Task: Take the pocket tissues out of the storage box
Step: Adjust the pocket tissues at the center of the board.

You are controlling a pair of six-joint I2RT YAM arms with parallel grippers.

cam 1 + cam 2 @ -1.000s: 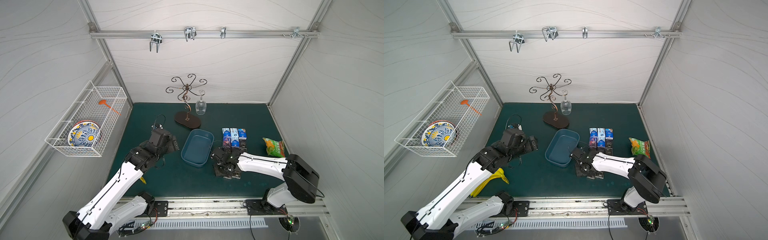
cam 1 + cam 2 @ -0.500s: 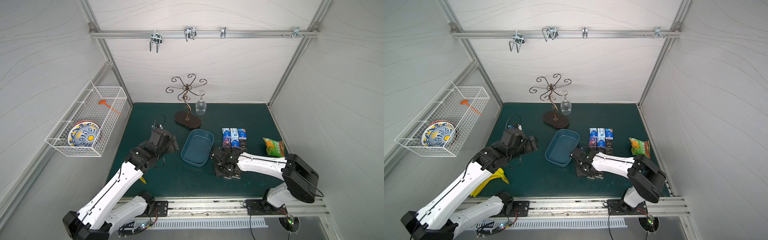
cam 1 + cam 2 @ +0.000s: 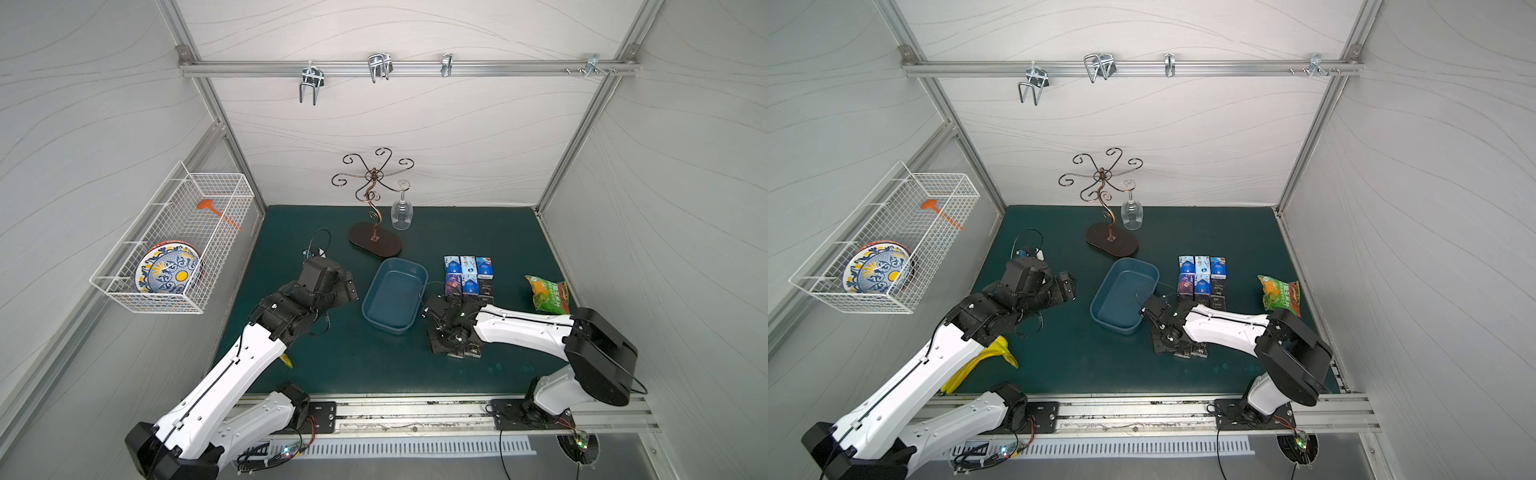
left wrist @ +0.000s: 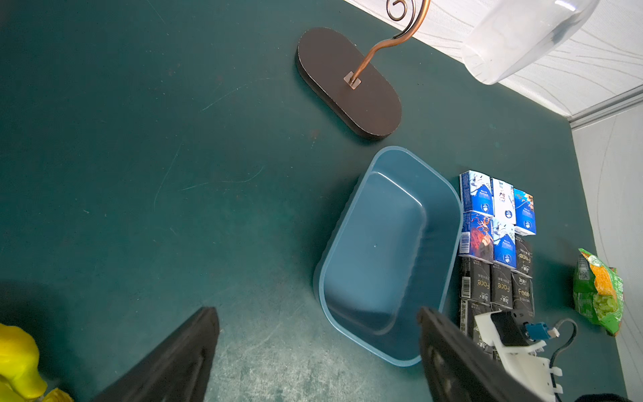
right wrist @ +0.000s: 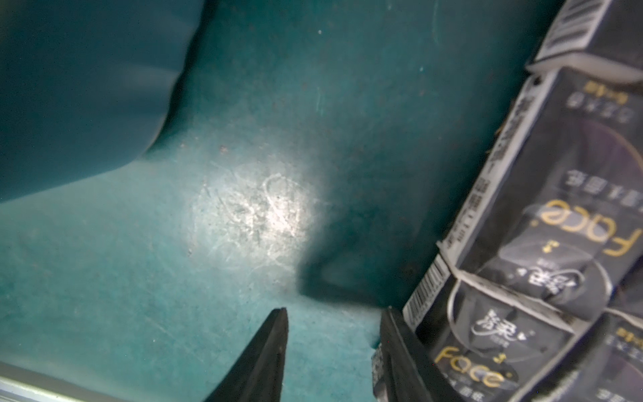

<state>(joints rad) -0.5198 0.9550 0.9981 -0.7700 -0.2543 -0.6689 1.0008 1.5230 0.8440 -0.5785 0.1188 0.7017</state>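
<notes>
The left arm (image 3: 226,376) and right arm (image 3: 523,328) wear white shells between bulky black joint housings (image 3: 598,353), with tapered black fingers (image 4: 174,362) and black base plates (image 3: 322,415) bolted onto the silver rail (image 3: 415,411).

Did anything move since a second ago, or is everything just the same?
Nothing visibly moved. As before, the right gripper is open beside the pocket tissues, holding nothing. The left gripper is open near the empty storage box. The packs lie in the same rows.

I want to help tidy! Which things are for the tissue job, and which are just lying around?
For the job: pocket tissues, storage box.
Just lying about: snack bag, wine glass, glass stand, wire basket, plate, bananas.
</notes>
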